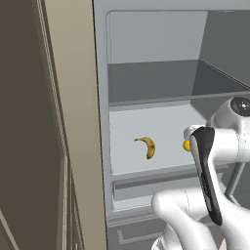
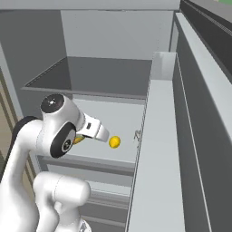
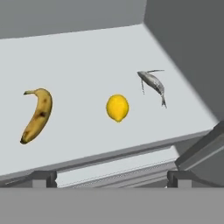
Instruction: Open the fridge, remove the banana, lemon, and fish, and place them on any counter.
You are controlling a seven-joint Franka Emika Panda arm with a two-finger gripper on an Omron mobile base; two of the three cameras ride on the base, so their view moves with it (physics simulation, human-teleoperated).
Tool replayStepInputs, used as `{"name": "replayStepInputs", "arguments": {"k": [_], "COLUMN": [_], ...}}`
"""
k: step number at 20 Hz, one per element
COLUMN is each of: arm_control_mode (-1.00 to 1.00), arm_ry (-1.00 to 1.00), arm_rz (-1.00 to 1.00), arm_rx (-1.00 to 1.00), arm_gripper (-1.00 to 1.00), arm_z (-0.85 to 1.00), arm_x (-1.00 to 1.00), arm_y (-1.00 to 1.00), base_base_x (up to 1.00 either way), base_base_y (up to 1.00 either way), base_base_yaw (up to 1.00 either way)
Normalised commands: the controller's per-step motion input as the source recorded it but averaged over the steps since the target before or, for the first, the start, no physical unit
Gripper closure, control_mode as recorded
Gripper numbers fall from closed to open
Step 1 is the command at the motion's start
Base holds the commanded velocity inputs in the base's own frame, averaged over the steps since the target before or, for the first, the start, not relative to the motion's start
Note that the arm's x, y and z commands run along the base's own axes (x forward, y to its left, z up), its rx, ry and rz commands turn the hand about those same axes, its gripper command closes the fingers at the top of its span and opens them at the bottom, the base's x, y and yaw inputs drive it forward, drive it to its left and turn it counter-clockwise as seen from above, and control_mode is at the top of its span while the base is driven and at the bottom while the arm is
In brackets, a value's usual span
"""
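Observation:
The fridge (image 1: 128, 119) stands open, and its pale grey middle shelf (image 3: 87, 57) carries all three items. The banana (image 3: 37, 114) lies at the left of the shelf, also visible in the left base view (image 1: 148, 146). The lemon (image 3: 117, 107) sits in the middle (image 2: 114, 142). The fish (image 3: 153, 84) lies to the right, near the side wall (image 2: 137, 134). My gripper (image 3: 111, 178) hovers in front of the shelf edge, open and holding nothing, with the lemon straight ahead between its fingertips (image 3: 43, 177). The counter is out of view.
A beige cabinet panel (image 1: 73, 122) flanks the fridge on the left. The open fridge door (image 2: 158, 172) stretches along my right. An upper shelf (image 1: 161, 80) hangs above the items, and a drawer front (image 1: 146, 188) sits below the shelf edge.

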Motion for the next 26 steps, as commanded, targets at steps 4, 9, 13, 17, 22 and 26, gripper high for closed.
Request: {"name": "replayStepInputs", "arguments": {"k": [4, 9, 13, 17, 22, 26], "arm_control_mode": [-1.00, -1.00, -1.00, -1.00, -1.00, -1.00], "arm_ry": [0.05, 0.02, 0.00, 0.00, 0.00, 0.00], "arm_rz": [-0.04, 0.00, 0.00, 0.00, 0.00, 0.00], "arm_rx": [-0.01, 0.00, 0.00, 0.00, 0.00, 0.00], "arm_gripper": [-1.00, -1.00, -1.00, -1.00, -1.00, -1.00], "arm_z": [-0.37, -0.39, -0.51, -0.46, -0.29, -0.22], "arm_x": [0.44, 0.52, 0.52, 0.43, 0.34, 0.30], "arm_y": [-0.24, -0.20, -0.04, 0.00, -0.01, -0.04], "base_base_x": [0.00, 0.00, 0.00, 0.00, 0.00, 0.00], "base_base_y": [0.00, 0.00, 0.00, 0.00, 0.00, 0.00], "base_base_yaw": [0.00, 0.00, 0.00, 0.00, 0.00, 0.00]}}
